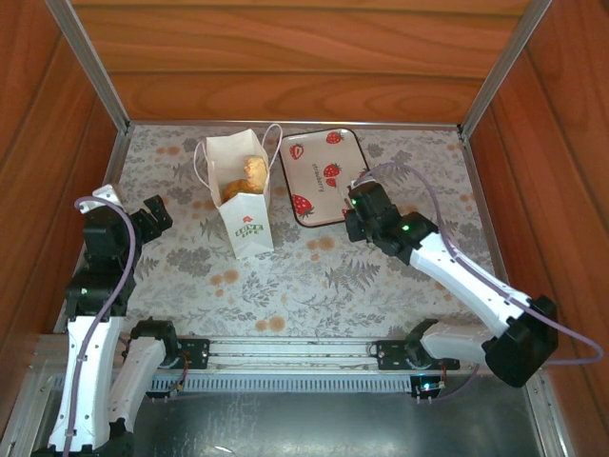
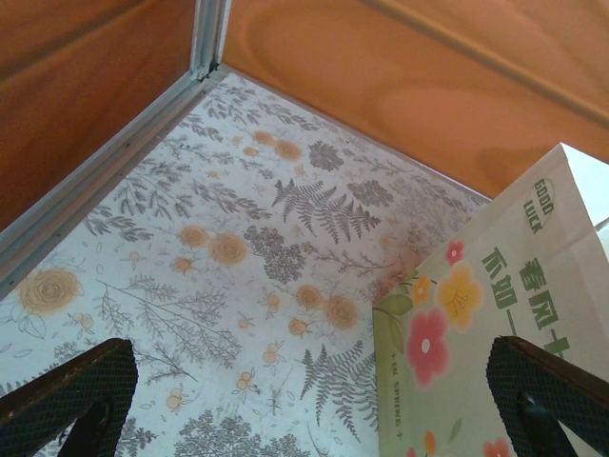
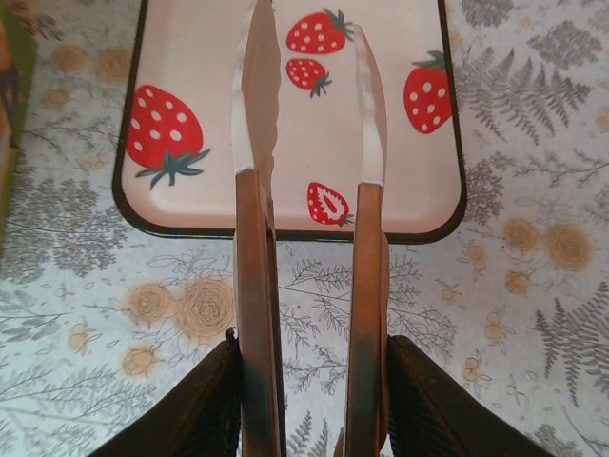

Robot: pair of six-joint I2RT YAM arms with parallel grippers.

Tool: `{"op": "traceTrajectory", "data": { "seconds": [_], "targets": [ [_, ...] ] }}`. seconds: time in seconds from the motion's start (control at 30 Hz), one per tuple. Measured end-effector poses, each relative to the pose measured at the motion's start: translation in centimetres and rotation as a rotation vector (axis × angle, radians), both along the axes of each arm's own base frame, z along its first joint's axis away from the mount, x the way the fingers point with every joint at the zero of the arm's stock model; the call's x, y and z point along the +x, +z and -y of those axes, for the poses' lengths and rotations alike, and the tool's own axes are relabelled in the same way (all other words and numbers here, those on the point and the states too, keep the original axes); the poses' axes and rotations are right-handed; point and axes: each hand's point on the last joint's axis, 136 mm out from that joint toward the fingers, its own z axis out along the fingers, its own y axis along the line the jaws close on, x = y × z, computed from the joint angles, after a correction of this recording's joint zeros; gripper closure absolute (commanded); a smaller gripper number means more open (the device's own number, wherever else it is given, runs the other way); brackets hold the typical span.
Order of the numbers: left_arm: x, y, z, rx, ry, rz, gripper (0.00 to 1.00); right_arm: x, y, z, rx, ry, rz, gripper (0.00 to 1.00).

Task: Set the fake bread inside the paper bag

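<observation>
The white paper bag [image 1: 249, 224] stands upright at the back middle of the table, its green logo facing me. Golden-brown fake bread [image 1: 249, 176] shows inside its open top. My left gripper [image 1: 155, 214] hovers to the left of the bag, open and with nothing in it. In the left wrist view the bag's flower-printed side [image 2: 476, 333] lies just inside the right finger [image 2: 552, 386]. My right gripper [image 3: 312, 347] is shut on a pair of metal tongs [image 3: 255, 238], whose pale tips reach over the strawberry tray [image 3: 209, 86] with nothing between them.
The strawberry-print tray [image 1: 309, 162] lies right of the bag, with no bread on it. Wooden walls with metal corner rails [image 2: 205, 43] close in the table at the back and both sides. The flower-patterned cloth [image 1: 314, 276] covers the table.
</observation>
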Motion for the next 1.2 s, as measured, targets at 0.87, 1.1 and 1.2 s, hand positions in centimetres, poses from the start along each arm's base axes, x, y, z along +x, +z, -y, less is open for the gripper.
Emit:
{"op": "traceTrajectory", "data": {
  "seconds": [0.87, 1.1, 1.2],
  "targets": [
    [0.3, -0.3, 0.1, -0.001, -0.003, -0.015, 0.00, 3.6, -12.4, -0.8, 0.006, -0.089, -0.162, 0.53],
    [0.5, -0.6, 0.3, -0.006, -0.013, -0.028, 0.00, 2.4, -13.6, -0.4, 0.001, -0.095, -0.215, 0.47],
    [0.5, -0.4, 0.4, -0.009, -0.019, -0.023, 0.00, 2.3, -14.0, -0.2, 0.000, -0.107, -0.231, 0.43]
  ]
}}
